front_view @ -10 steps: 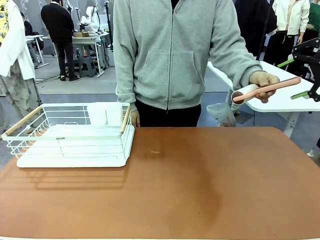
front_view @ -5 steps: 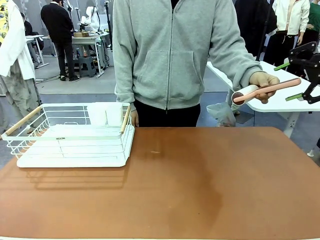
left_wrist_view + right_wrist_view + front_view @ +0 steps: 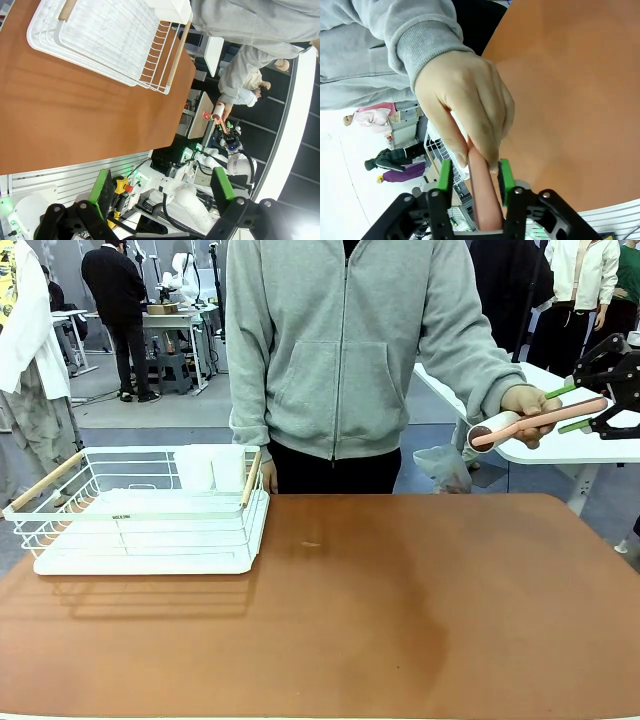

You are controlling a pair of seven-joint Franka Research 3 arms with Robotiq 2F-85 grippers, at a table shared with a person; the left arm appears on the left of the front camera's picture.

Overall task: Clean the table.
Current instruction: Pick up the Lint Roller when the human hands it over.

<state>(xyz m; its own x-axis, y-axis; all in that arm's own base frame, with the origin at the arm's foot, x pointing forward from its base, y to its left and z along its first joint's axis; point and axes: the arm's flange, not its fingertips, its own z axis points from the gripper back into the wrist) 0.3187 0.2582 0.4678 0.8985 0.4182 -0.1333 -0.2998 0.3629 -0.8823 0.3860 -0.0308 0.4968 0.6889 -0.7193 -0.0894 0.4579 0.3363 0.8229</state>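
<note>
At far right a hand (image 3: 527,400) offers us the lint roller (image 3: 492,430) handle-first; our right gripper (image 3: 554,411) straddles it, unclenched.

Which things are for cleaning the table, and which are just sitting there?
For the job:
large reddish-brown flat tabletop
pink-handled lint roller with a white roll, held out in the person's hand
right gripper, jaws open either side of the handle

Just sitting there:
white wire dish rack with wooden handles
white cups standing in it
left gripper, jaws open
</note>
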